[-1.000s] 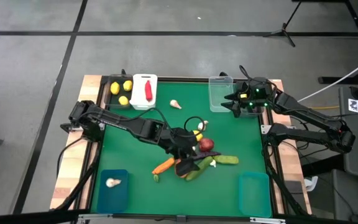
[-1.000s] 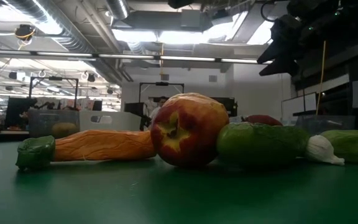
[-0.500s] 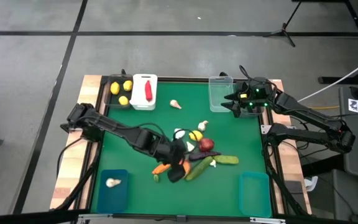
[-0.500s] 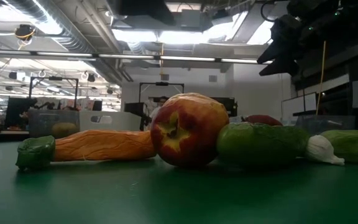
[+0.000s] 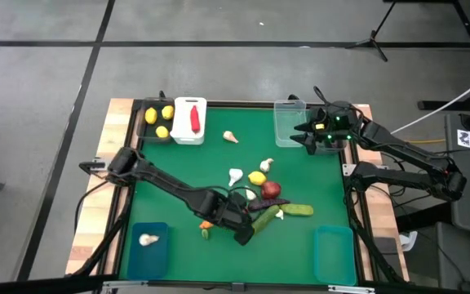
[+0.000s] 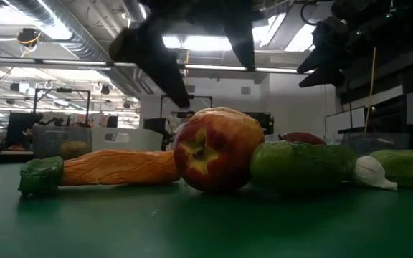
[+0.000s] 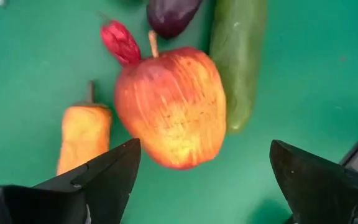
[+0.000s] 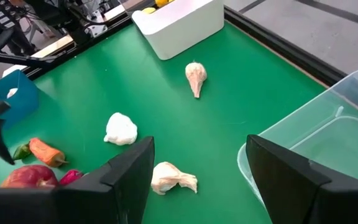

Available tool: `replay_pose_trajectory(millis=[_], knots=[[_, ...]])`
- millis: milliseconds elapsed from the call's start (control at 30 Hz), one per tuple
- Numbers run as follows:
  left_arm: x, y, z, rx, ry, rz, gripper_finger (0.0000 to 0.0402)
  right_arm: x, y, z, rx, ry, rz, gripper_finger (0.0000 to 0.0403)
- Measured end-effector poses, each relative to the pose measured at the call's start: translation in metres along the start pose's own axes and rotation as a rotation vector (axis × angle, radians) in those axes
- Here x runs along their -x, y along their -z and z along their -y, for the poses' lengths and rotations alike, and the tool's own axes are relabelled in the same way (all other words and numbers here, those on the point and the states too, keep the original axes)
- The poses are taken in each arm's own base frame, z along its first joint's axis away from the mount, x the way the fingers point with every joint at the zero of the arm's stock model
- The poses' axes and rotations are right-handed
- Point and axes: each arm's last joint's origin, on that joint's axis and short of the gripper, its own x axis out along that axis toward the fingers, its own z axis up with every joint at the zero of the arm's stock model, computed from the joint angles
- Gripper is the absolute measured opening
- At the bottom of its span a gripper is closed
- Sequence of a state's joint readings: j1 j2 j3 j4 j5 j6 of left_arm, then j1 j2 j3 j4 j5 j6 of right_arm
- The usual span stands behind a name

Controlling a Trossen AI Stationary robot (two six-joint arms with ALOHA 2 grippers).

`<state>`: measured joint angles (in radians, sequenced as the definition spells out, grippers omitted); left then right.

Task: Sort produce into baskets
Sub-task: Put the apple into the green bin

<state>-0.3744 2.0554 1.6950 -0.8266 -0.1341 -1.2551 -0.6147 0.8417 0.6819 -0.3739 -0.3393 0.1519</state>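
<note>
Left tool [image 5: 243, 233] swung down off the middle of the pile toward the near edge of the desk [image 5: 300, 163], now hanging right over the red-and-yellow apple [image 7: 169, 106]. Fingers spread wide, nothing between them, apple framed squarely in the gap in the left wrist view. Not touching yet, by the look of it.

Apple sitting in the heap near the middle of the desk, a little toward the near edge. Carrot [image 7: 82, 137] just beside it on one side, a cucumber [image 7: 238, 56] touching or nearly touching on the other, an eggplant [image 7: 169, 12] and a small red chili [image 7: 122, 42] at the stem end. Tight company!

Handling, as a guess: hard plastic toy, light, round and smooth, so liable to roll or squirt out of a pinch. Best taken across the widest part of the body, fingers dropping into the gaps by carrot and cucumber, not at the stem. Neighbours likely to be nudged on the way in.

Right tool [image 5: 311, 135] parked over the far right corner, beside the clear bin [image 5: 286, 122], fingers parted, holding nothing. Garlic bulbs [image 8: 120, 129] loose on the green toward the far side. Lemons [image 5: 163, 121] already in the dark bin at the far left corner, another chili [image 5: 193, 119] in the white bin [image 5: 189, 135]. One garlic [image 5: 147, 239] in the teal bin [image 5: 147, 257] at the near left.
</note>
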Motion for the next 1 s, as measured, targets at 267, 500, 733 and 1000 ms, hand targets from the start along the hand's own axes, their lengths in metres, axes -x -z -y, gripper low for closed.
replay_pose_trajectory(millis=[267,500,733,1000], knots=[[-0.03,-0.006,0.0,0.046,-0.03,-0.019,0.0351,0.0,0.003,0.0,-0.005,-0.008,-0.027,0.0253],[-0.047,-0.013,-0.002,0.068,-0.031,-0.011,0.0351,0.0,0.004,0.0,-0.003,-0.007,-0.036,0.0253],[-0.068,-0.015,-0.007,0.069,-0.067,-0.016,0.035,0.0,0.004,0.0,0.014,-0.007,-0.041,0.0253],[-0.07,-0.027,-0.012,0.082,-0.08,0.012,0.0326,0.0,0.004,0.0,0.016,-0.007,-0.04,0.0253]])
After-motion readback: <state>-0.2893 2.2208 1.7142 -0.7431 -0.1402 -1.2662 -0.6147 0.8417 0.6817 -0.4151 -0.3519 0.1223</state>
